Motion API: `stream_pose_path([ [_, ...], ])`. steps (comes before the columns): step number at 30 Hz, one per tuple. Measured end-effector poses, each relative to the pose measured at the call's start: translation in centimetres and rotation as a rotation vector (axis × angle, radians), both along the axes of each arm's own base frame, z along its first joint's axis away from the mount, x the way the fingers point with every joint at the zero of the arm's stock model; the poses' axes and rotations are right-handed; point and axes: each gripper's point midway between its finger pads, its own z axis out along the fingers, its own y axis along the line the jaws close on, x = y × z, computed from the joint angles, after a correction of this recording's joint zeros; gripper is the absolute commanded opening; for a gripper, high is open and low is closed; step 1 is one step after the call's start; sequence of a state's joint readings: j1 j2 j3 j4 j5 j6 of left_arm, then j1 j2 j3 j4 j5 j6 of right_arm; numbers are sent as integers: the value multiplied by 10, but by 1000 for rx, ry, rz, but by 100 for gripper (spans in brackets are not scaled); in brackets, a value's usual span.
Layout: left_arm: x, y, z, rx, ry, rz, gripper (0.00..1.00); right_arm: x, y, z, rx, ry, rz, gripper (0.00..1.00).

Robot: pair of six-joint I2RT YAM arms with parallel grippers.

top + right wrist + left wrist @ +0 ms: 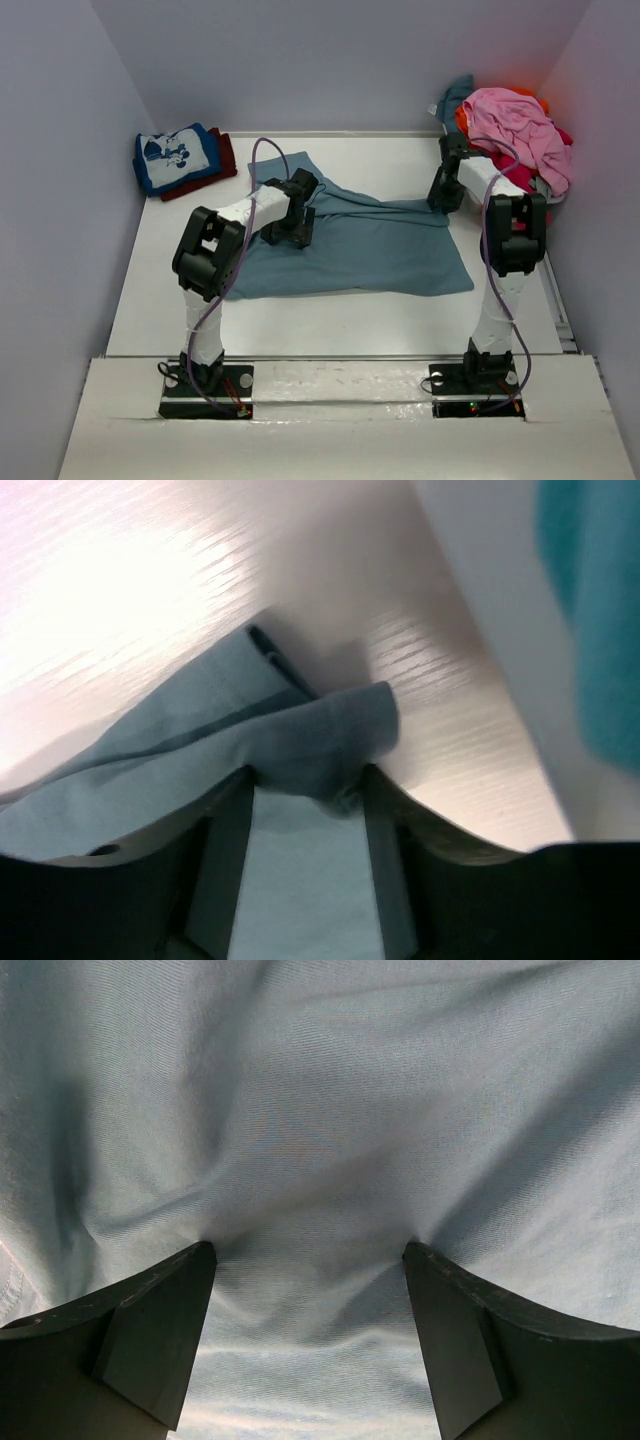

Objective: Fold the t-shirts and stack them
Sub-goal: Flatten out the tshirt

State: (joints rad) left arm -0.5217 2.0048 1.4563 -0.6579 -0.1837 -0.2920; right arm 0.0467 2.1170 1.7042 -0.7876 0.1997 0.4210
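Note:
A plain slate-blue t-shirt (pixel 370 250) lies spread flat across the middle of the table. My left gripper (pixel 293 228) is open, and both fingertips press down into the cloth (pixel 320 1110) near the shirt's upper left, puckering it between them (pixel 310 1250). My right gripper (pixel 441 200) is at the shirt's far right corner. In the right wrist view its jaws (pixel 308 772) stand apart, open, with a bunched fold of the blue cloth (pixel 320 735) lying loose at their tips. A folded blue t-shirt with white cartoon print (pixel 175 155) rests on a folded dark red one (pixel 226 158) at the back left.
A loose heap of t-shirts sits at the back right: pink (pixel 515 125) on top, with orange (pixel 462 118), teal (pixel 455 95) and red (pixel 565 135) showing beneath. Walls close the table on the left, back and right. Bare tabletop (pixel 330 320) lies in front of the shirt.

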Motion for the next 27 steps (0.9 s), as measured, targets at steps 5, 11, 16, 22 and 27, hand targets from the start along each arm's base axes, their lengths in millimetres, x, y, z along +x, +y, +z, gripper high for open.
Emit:
stream_pose_path([
  [5, 0, 0, 0, -1, -2, 0, 88, 0, -4, -12, -8, 19, -10, 10],
  [11, 0, 0, 0, -1, -2, 0, 88, 0, -5, -13, -7, 21, -15, 7],
  [16, 0, 0, 1, 0, -6, 2, 88, -1, -5, -11, -6, 25, -15, 7],
  [22, 1, 1, 2, 7, -12, 3, 88, 8, -12, 21, -3, 8, -23, 7],
  [27, -1, -2, 2, 19, -17, -8, 88, 33, -9, 81, 8, -125, -8, 7],
])
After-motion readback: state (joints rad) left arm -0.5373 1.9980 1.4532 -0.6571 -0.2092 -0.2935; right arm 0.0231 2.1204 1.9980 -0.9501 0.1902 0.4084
